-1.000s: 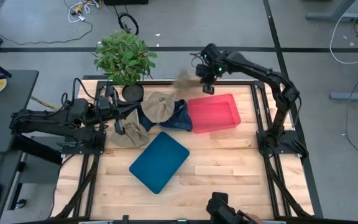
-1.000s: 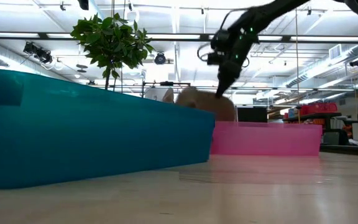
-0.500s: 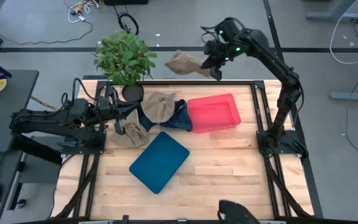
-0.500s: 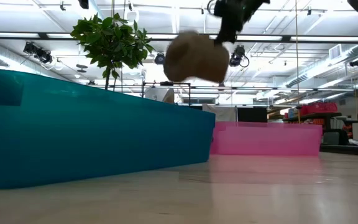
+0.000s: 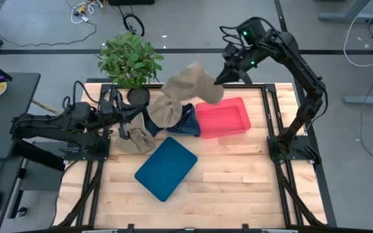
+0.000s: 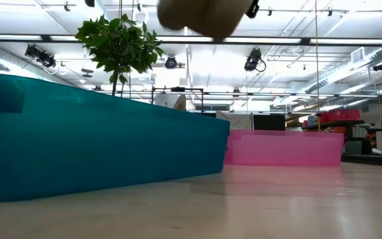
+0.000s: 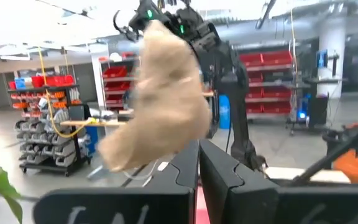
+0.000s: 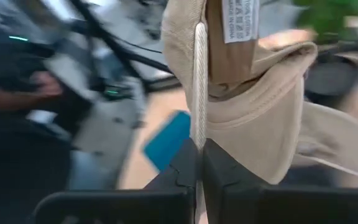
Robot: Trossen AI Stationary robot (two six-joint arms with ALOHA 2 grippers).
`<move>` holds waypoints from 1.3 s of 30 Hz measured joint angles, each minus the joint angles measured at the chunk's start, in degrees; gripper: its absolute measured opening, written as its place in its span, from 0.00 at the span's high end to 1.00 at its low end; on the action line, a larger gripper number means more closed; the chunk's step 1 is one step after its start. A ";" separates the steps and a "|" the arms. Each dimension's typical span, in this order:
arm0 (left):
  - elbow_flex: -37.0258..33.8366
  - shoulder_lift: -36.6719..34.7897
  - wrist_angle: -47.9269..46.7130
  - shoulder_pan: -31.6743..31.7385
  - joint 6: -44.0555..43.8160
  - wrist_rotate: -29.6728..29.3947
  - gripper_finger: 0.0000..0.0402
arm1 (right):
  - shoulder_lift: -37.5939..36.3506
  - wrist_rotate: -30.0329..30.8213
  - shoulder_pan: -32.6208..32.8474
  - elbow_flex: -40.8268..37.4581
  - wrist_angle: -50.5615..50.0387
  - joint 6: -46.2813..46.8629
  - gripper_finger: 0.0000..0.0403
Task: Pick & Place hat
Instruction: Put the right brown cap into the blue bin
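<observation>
One tan hat (image 5: 190, 85) hangs in the air above the far edge of the table (image 5: 238, 175), over the gap between the heap of clothes (image 5: 167, 116) and the pink bin (image 5: 224, 118). It dangles from the right gripper (image 5: 224, 76), whose fingers (image 8: 188, 163) are pressed together on the hat's cord and brim, a white label showing inside the fabric. In the low view the hat appears only at the top edge, high above both bins. Nearer the front of the table lies the teal bin (image 5: 166, 167). A potted plant (image 5: 130, 60) stands at the far left corner. Beside it, the left gripper (image 5: 124, 133) hovers with fingers (image 7: 222, 177) closed, holding nothing, above the clothes heap.
</observation>
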 joint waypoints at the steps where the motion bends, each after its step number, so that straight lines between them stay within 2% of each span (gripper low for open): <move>1: 0.00 0.00 0.82 0.00 0.05 0.00 0.95 | -0.08 -1.61 0.45 0.00 0.06 0.60 0.99; 9: 0.00 0.00 7.49 -0.02 -0.60 0.13 0.95 | -0.35 -8.11 6.04 -0.02 1.24 5.25 0.99; 12: 0.00 0.00 9.31 0.02 -0.76 2.53 0.91 | -0.04 -9.62 8.52 -0.09 4.42 7.96 0.99; 15: 0.00 0.00 11.54 0.02 -4.61 3.53 0.82 | 0.26 -9.62 11.41 -0.09 8.98 9.43 0.99; 19: 0.00 0.00 12.30 0.02 -15.15 4.04 0.62 | 0.63 -7.57 14.04 -0.07 15.81 11.30 0.99; 24: 0.00 1.41 12.81 -0.04 -22.79 9.42 0.37 | 2.06 -5.56 15.38 -0.16 20.87 13.37 0.99; 27: -0.02 2.29 14.63 -0.08 -26.09 12.16 0.27 | 2.68 -5.42 15.65 -0.74 20.80 13.52 0.99; 31: -0.02 2.33 14.53 -0.07 -28.12 12.76 0.21 | 2.63 -5.24 15.75 -3.84 21.24 13.49 0.99; 34: -0.02 2.34 14.59 -0.04 -28.96 12.83 0.20 | 2.71 -4.57 15.79 -6.05 21.09 13.84 0.99; 39: -0.02 3.41 14.01 -0.04 -29.23 12.92 0.19 | 2.74 -4.53 16.56 -11.22 26.70 14.96 0.99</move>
